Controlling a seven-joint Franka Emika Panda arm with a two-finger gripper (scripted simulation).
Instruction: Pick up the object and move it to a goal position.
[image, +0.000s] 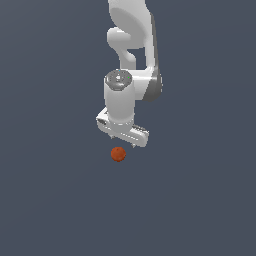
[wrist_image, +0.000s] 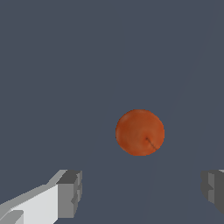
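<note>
A flat, plain dark slate-grey surface (image: 55, 200) is filling both views. One small reddish-orange ball (image: 118, 154) is lying directly on it, showing a matte skin and a faint dark mark in the wrist view.

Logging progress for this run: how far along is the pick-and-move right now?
Early stage. Done: the tool is lined up over the ball, with its fingers spread wide to either side. In hand: the approach; the ball sits free, not gripped. Left: lowering around it, closing, lifting and carrying it to the goal, which isn't visibly marked.
</note>
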